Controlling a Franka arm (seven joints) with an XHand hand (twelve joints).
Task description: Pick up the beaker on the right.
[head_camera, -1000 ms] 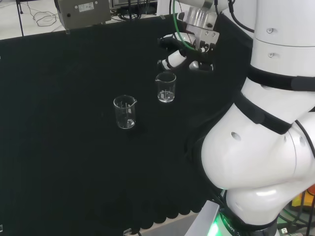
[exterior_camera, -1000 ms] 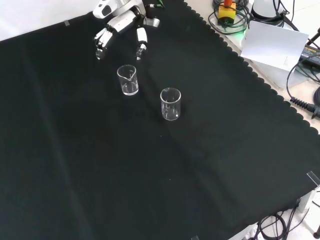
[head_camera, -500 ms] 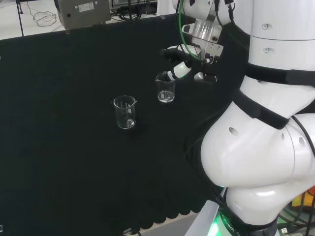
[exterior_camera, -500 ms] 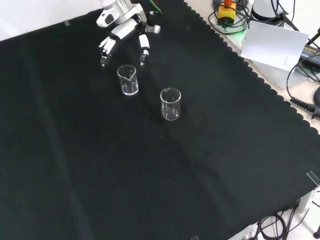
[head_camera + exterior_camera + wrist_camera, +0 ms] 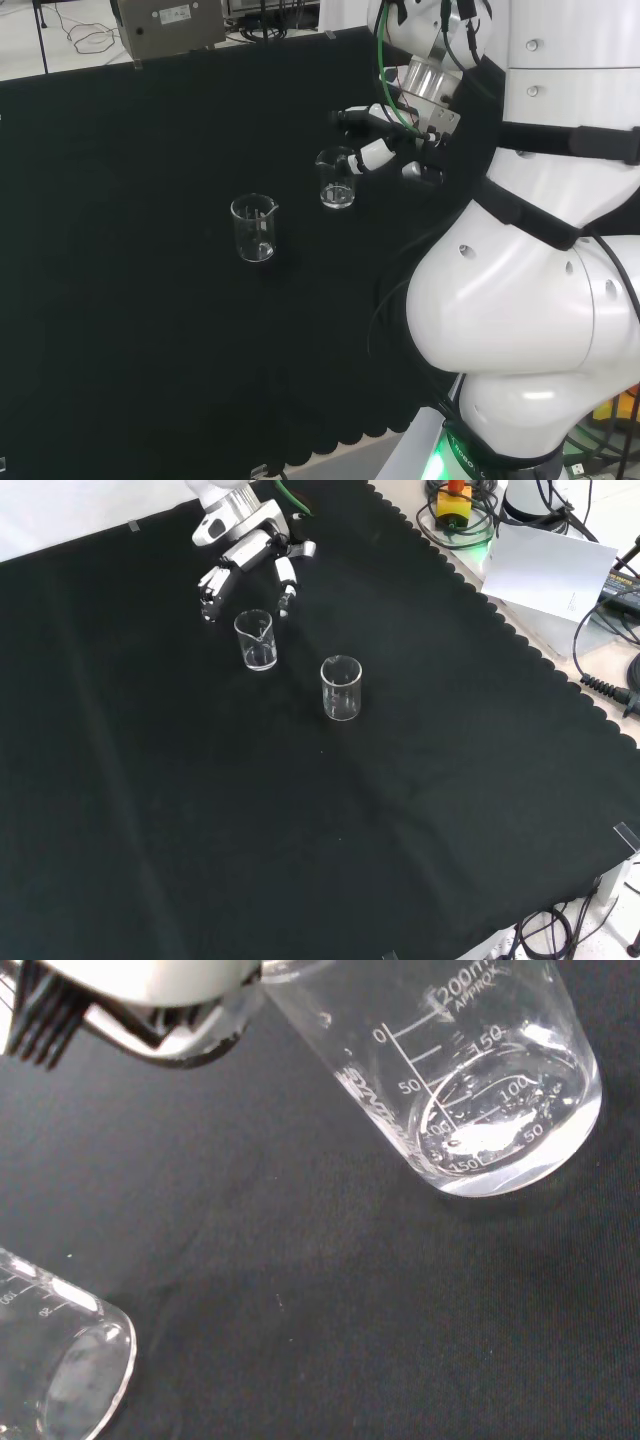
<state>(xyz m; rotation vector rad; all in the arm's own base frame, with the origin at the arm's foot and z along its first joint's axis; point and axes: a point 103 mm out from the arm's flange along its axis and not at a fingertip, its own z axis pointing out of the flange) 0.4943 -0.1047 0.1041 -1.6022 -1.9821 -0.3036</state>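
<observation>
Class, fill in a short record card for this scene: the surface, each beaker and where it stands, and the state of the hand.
surface: black cloth
near beaker: upright, standing alone on the cloth, front view
far beaker: upright, just below the hand, front view
hand: open, fingers spread either side of the far beaker, holding nothing
contents: far beaker holds a little clear liquid, near beaker looks empty

A bench draped in black cloth (image 5: 420, 810) with a scalloped edge — the cloth fills most of the front view. Two clear glass beakers stand upright on it, near each other but not touching. In the head view, one beaker (image 5: 337, 179) sits to the right, the other beaker (image 5: 254, 228) to its left and nearer the camera.
</observation>
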